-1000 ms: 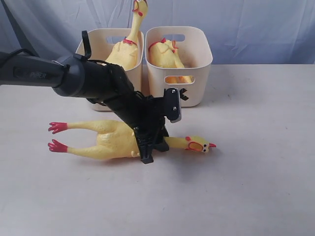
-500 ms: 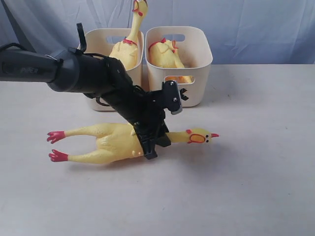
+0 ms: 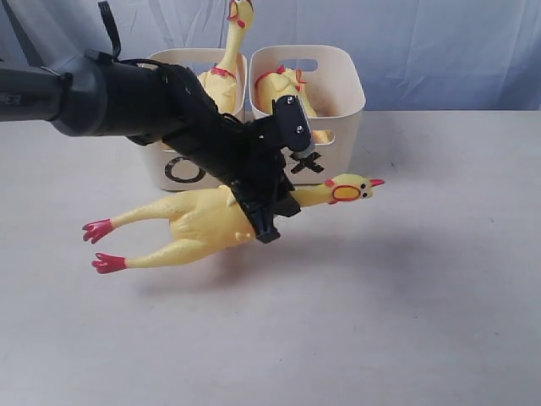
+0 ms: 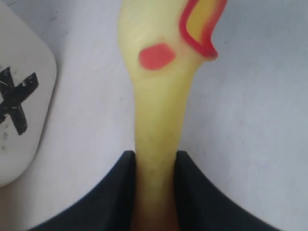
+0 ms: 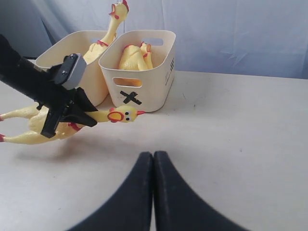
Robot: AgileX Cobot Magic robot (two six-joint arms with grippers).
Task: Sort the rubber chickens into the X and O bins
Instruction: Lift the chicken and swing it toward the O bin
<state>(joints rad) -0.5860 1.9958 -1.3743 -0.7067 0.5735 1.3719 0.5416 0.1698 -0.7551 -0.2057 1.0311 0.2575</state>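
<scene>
A large yellow rubber chicken hangs above the table in front of the bins, head to the right, red feet to the left. My left gripper is shut on its neck, a black finger on each side. The O bin on the left holds a chicken whose head sticks up. In the X bin beside it lies another chicken. My right gripper is shut and empty, high over the table, out of the exterior view.
A blue cloth backdrop hangs behind the two bins. The left arm stretches in from the left and crosses in front of the O bin. Pale tabletop lies to the right and front.
The left gripper has tightened on the chicken's neck and lifted it off the table, up toward the bins. The head now points upward to the right. The right gripper stayed still.
</scene>
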